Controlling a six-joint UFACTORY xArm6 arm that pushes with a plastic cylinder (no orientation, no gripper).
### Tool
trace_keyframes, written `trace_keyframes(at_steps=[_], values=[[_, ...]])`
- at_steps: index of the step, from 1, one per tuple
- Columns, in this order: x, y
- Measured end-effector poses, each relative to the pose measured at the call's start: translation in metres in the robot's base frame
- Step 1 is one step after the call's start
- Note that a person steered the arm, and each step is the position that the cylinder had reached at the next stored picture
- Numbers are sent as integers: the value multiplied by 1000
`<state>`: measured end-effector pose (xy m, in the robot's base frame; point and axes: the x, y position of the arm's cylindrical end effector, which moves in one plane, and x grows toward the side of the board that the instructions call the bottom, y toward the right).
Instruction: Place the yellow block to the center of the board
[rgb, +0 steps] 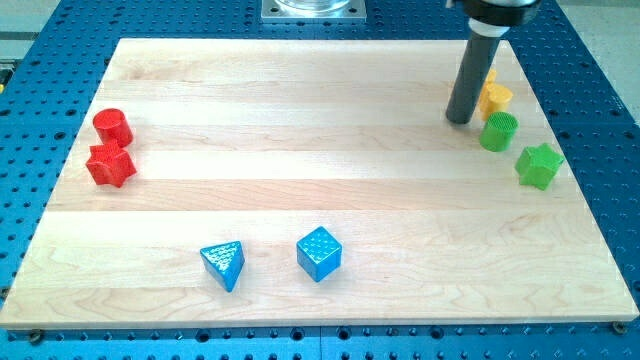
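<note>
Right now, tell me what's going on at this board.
My tip rests near the view's top right, just left of the yellow block, which my rod partly hides; contact cannot be told. The yellow block lies far from the centre of the board. A green cylinder and green star lie just below it. Red blocks are at the left, blue blocks near the bottom.

On the wooden board (300, 150) we see a red cylinder (113, 126) at about nine o'clock, with a red star-shaped block (110, 165) touching it just below. Toward six o'clock sit a blue triangular block (223, 265) and a blue cube (319, 253), near each other but apart. At about two o'clock we find a green cylinder (498, 131), and a green star-shaped block (539, 165) just beside it.
</note>
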<state>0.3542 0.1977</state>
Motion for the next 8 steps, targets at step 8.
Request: trace_keyframes(at_steps=[8], values=[[19, -152]])
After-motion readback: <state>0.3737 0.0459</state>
